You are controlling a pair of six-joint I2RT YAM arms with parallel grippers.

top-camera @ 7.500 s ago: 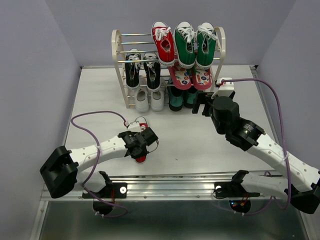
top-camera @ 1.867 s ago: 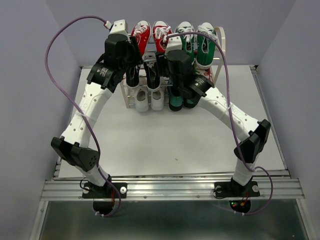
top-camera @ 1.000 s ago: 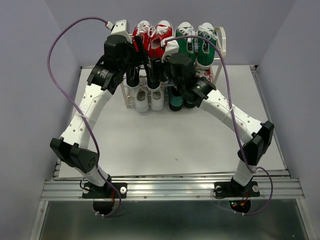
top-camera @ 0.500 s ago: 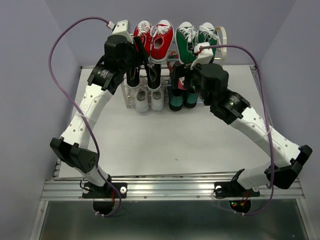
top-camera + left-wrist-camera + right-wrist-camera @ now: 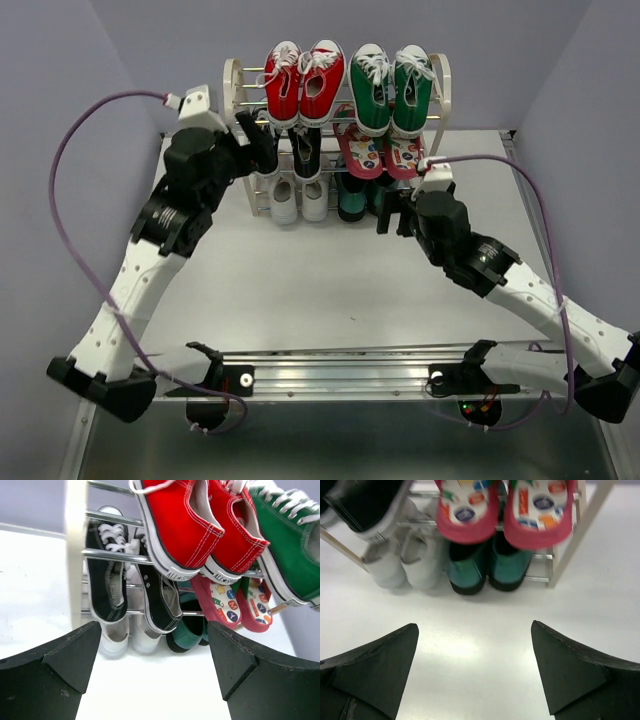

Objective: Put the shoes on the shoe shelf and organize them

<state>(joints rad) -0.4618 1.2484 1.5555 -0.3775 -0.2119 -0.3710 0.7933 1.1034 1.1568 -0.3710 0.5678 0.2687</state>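
Left fingers (image 5: 55,670) spread wide, nothing between them; in the wrist view they frame the shelf from the lower corners. Right fingers (image 5: 570,670) equally wide, also empty, aimed at the bottom row.

In the top view the left fingers sit upper left, just beside the cream left frame of the shoe shelf (image 5: 232,85), close to the black pair (image 5: 305,150) but apparently not touching. The right fingers are centre right, near the shelf's lower right corner, apart from any shoe.

- red pair (image 5: 303,82): top tier, left half, side by side, heels overhanging the front rod
- black pair: middle tier, left half, under the red
- white pair (image 5: 298,200): bottom level, left half; cannot tell if on a rod or on the tabletop (image 5: 330,280)
- right half: green high-tops (image 5: 392,88) on top, flip-flops (image 5: 380,152) in the middle, teal shoes (image 5: 355,200) at the bottom

No loose shoe shows on the tabletop. Judgement: all six pairs are shelved and matched by colour, so placing looks finished; what may be left is small straightening and moving both arms clear
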